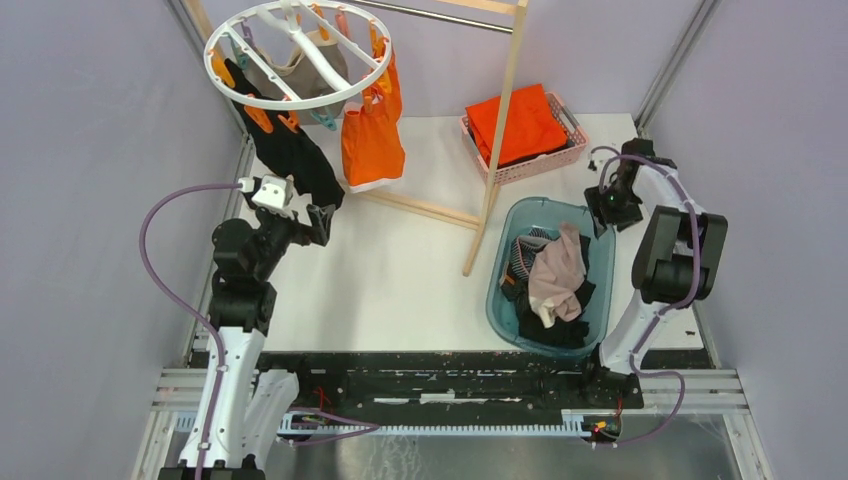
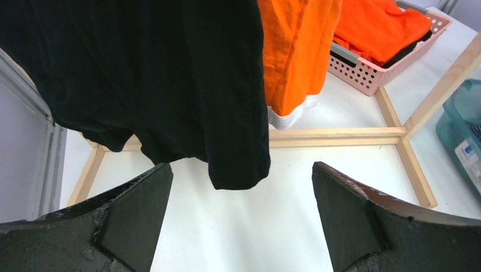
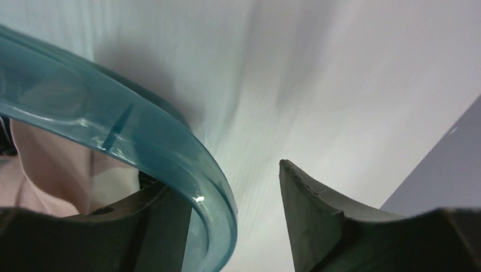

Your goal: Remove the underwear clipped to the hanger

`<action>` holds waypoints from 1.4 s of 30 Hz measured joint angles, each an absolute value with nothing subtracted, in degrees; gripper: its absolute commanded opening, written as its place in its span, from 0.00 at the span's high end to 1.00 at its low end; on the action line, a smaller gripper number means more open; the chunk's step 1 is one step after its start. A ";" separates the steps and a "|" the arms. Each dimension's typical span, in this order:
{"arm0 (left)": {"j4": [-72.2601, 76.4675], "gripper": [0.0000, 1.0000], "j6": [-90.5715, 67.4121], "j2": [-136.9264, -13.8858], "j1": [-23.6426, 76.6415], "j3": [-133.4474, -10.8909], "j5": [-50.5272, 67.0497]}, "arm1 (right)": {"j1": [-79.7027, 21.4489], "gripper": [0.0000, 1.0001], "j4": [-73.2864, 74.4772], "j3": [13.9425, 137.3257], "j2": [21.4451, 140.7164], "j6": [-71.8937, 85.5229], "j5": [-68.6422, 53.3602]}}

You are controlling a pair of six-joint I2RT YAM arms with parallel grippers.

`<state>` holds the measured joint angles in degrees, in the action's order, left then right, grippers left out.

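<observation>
Underwear (image 1: 372,145) clipped on hanger (image 1: 312,50), left claw (image 1: 318,222) near it, right claw (image 1: 606,206) at tub (image 1: 497,280)

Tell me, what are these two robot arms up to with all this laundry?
The left arm's tool is open at the lower edge of the black underwear, which is clipped to the round white hanger beside a beige-grey pair and an orange pair. None is unclipped yet. The right arm's tool straddles the rim of the teal tub of clothes, not clamped.
</observation>
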<state>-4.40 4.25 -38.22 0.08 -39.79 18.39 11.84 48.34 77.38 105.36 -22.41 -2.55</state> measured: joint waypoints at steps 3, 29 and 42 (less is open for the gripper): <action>-4.27 0.00 4.25 -38.24 0.14 -39.40 18.81 | 12.84 0.33 48.49 86.19 111.81 -21.04 -2.72; -6.81 0.01 6.00 -40.71 -0.93 -38.63 20.10 | -19.79 0.09 24.91 78.15 79.46 -5.15 -17.91; -6.76 0.00 6.02 -40.36 -1.54 -38.63 20.82 | -27.75 0.33 11.27 79.29 86.65 -2.02 -0.95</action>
